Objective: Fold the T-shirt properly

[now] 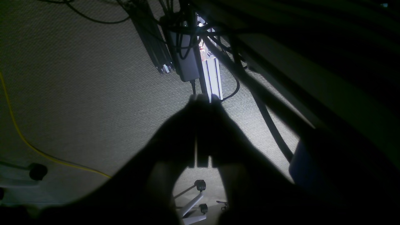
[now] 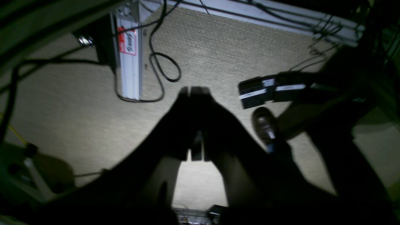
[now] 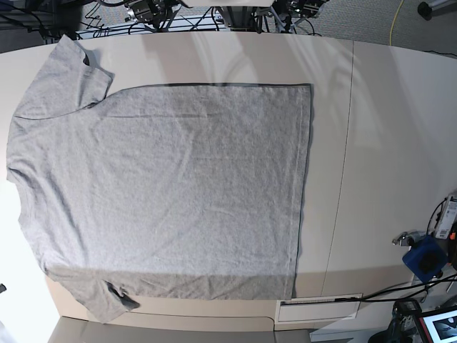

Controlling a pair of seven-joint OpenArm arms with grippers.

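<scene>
Left wrist: left gripper [image 1: 202,100] closed, empty, over carpet.
Right wrist: right gripper [image 2: 195,90] closed, empty, likewise.
Base: T-shirt [image 3: 178,186] flat on table [image 3: 385,143], unfolded. Folding not begun; next, reach an edge.

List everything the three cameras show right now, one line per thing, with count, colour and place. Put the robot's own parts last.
T-shirt: one, heather grey, spread flat on the table, plain side up, hem toward the base view's right.
Table: one, beige, fills the base view.
Label: one, white, near table edge by the hem.
Blue block: one, table's right edge among cables.
Carpet: grey-beige floor, in both wrist views.
Yellow cable: one, on the carpet, left wrist view.
Metal rail: one, silver with a red-and-white sticker, right wrist view.
Left gripper: dark, jaws shut, above the carpet.
Right gripper: dark, jaws shut, above the carpet.
</scene>
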